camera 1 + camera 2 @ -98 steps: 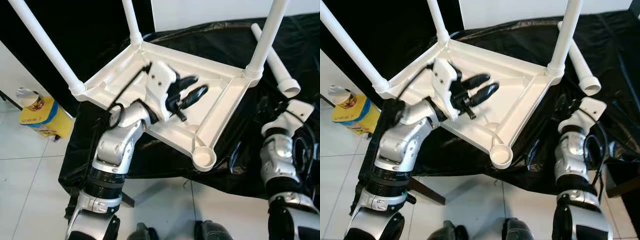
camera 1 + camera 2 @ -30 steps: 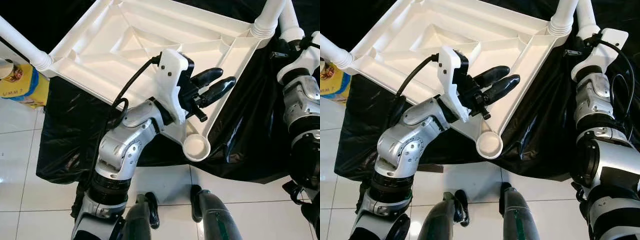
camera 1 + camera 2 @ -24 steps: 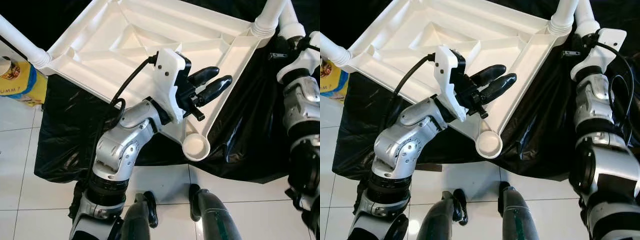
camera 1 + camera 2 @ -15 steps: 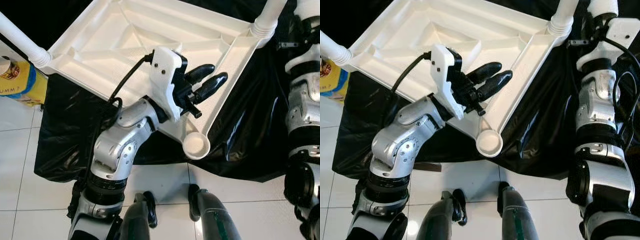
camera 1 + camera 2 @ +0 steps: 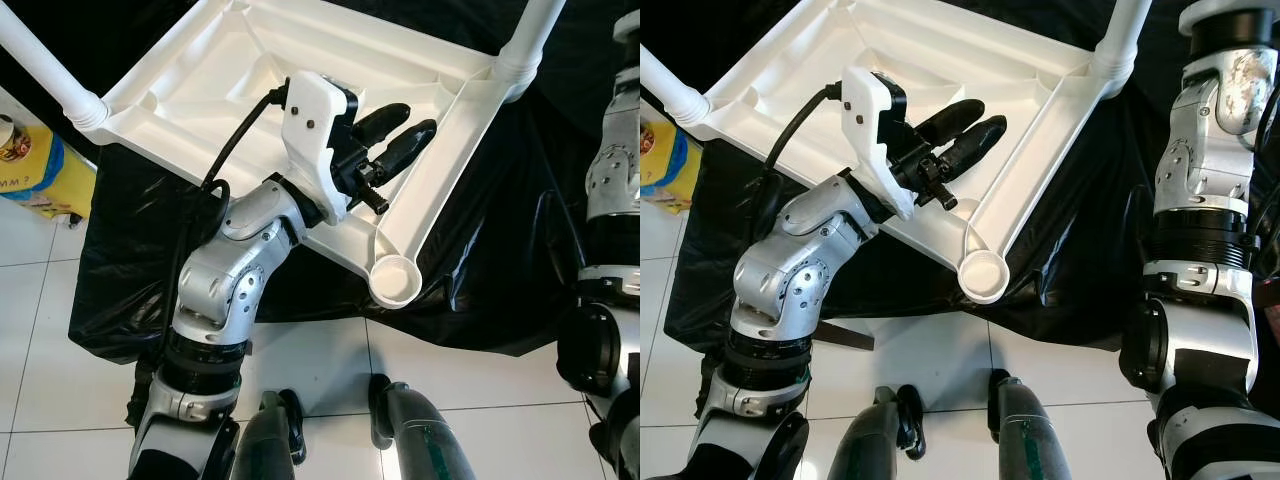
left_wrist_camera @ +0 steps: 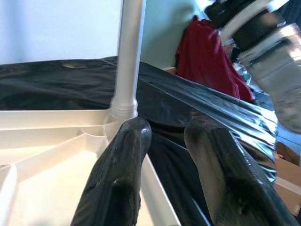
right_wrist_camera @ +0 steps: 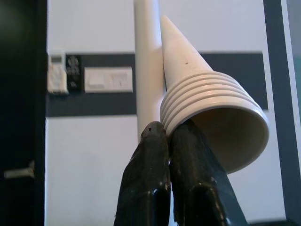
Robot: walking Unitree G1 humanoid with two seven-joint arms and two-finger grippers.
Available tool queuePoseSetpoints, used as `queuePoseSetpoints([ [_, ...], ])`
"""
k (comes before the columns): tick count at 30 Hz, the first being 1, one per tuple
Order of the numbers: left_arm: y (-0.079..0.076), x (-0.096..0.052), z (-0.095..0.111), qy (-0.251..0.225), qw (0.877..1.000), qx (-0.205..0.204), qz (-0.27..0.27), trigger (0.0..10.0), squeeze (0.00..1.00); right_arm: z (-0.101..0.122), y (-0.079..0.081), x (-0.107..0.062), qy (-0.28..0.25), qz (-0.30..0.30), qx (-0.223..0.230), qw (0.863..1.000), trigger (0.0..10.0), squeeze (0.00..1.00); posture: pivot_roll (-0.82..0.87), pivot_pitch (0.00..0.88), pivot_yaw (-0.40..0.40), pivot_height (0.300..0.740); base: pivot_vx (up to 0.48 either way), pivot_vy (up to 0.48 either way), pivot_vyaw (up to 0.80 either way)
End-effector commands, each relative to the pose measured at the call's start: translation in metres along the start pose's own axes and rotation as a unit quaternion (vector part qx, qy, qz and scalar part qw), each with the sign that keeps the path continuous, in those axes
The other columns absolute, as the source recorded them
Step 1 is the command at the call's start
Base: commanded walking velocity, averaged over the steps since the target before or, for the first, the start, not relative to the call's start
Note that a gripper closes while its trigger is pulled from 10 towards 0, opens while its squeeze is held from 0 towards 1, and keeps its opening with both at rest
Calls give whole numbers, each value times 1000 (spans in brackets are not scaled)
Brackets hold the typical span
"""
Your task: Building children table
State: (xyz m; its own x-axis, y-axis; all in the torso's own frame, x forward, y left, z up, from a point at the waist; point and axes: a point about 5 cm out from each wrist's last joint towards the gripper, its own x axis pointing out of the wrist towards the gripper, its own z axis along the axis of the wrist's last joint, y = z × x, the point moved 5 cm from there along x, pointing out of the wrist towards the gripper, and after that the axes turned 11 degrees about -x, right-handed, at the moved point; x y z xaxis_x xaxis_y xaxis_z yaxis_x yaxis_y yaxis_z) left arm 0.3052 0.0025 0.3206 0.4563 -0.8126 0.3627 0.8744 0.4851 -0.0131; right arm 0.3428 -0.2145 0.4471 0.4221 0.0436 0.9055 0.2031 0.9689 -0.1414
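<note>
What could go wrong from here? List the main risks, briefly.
1. The right gripper pinches the loose table leg only at the rim of its ribbed end, so the long leg could swing or slip out.
2. The left gripper hangs open over the upturned tabletop without holding it. Pressing the leg into the empty corner socket, near the draped edge of the black sheet, might tip or slide the tabletop.
</note>
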Motion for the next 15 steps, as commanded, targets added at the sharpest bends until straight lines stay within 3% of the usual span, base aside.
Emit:
queuePoseSetpoints([
  [1,-2,-1,2,-6,1000,6,-4,10000,0,20,17,8,-40,32,5,999,3686,0,8,152,8,740,0,0,0],
  [2,6,-1,5,-9,1000,12,11,10000,0,37,20,17,-66,38,10,997,10000,0,10,139,0,740,0,0,0],
  [7,17,-3,7,-13,999,21,34,10000,0,53,24,24,-92,47,17,994,10000,0,13,111,-15,740,0,0,0],
  [8,31,-6,9,-16,997,35,67,10000,0,66,28,28,-112,57,26,992,10000,0,9,78,-25,740,0,0,0],
  [9,31,-6,9,-16,997,35,67,10000,0,66,28,28,-112,57,26,992,10000,0,9,78,-25,740,0,0,0],
  [10,43,-9,11,-18,994,48,95,10000,0,72,30,29,-122,63,30,990,10000,0,7,65,-28,740,0,0,0],
  [15,63,-13,16,-27,988,54,140,10000,0,76,31,31,-129,72,39,988,10000,0,5,17,-30,740,0,0,0],
])
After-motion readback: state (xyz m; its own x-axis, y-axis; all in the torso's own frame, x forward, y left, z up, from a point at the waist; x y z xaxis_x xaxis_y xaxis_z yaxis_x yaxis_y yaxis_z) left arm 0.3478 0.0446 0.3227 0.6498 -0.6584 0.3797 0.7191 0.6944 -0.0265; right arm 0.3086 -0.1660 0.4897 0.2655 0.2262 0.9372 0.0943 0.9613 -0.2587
